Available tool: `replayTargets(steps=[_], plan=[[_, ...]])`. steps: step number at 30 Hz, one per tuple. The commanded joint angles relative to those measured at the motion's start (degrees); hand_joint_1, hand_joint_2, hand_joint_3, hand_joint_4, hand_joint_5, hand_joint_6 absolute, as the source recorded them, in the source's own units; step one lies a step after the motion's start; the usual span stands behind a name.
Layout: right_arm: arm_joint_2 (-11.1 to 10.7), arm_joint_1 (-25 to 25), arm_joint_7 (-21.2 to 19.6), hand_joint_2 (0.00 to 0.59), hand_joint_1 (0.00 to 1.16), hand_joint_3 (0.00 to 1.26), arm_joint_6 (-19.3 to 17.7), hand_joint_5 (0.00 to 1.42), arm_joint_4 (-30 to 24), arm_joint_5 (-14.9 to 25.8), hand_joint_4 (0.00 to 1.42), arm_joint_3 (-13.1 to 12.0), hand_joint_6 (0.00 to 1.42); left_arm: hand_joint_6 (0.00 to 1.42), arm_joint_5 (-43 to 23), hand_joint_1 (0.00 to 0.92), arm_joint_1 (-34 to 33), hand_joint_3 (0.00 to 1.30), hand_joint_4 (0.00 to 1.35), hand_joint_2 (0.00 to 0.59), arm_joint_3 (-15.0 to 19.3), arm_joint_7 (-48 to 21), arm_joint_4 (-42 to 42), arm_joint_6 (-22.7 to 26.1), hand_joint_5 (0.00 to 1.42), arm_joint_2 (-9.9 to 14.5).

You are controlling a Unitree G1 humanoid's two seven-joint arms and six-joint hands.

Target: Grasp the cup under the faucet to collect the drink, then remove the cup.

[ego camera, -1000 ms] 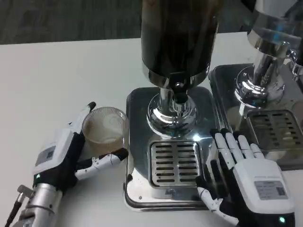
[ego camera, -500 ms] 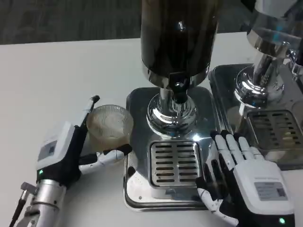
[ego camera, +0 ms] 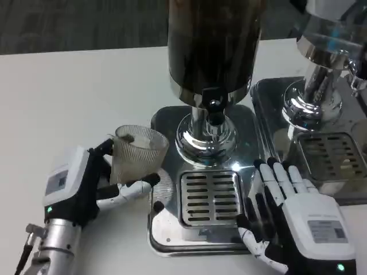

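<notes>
A clear ribbed plastic cup (ego camera: 139, 154) is gripped by my left hand (ego camera: 77, 186), tilted a little, just left of the steel drip tray (ego camera: 172, 226). The thumb lies under the cup's front and a finger reaches behind it. The cup looks empty. The black faucet (ego camera: 214, 109) hangs from the dark drink dispenser (ego camera: 213, 46) above the slotted grate (ego camera: 209, 197). On the tray's right front corner rests my right hand (ego camera: 292, 220), its fingers spread flat and holding nothing.
A second dispenser (ego camera: 324, 63) with its own tray and grate (ego camera: 332, 157) stands at the right. White table (ego camera: 69, 97) stretches free to the left and behind the cup.
My left hand has shifted the cup to the right, toward the drip tray's left edge. The right hand has stayed put.
</notes>
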Motion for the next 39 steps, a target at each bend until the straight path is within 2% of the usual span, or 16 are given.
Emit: replayTargets(steps=[1,11,25,39], plan=[[-0.1,0.1,0.5,0.399,0.24,0.03,-0.2,0.00,-0.7,0.8,0.00,-0.2,0.11,1.08,1.2,0.462,2.1,0.45,0.64,0.074,-1.1,2.2,-0.3,-0.2,0.90,-0.2],[-0.5,-0.2,0.7,0.397,0.25,0.03,-0.4,0.00,-0.6,1.1,0.00,-0.3,0.11,1.09,1.8,0.468,2.7,0.46,0.64,0.068,-1.8,5.9,-1.0,0.0,0.90,-0.1],[-0.6,-0.8,0.7,0.401,0.25,0.03,-0.6,0.00,0.1,1.5,0.00,0.1,0.11,1.11,3.4,0.486,4.1,0.48,0.64,0.069,-0.9,12.1,-3.9,-0.5,0.91,0.6],[-0.5,-0.9,0.6,0.412,0.26,0.03,-0.6,0.00,0.4,1.6,0.00,0.3,0.11,1.11,4.4,0.488,5.7,0.48,0.64,0.064,-0.2,13.5,-7.4,-0.6,0.90,0.9]])
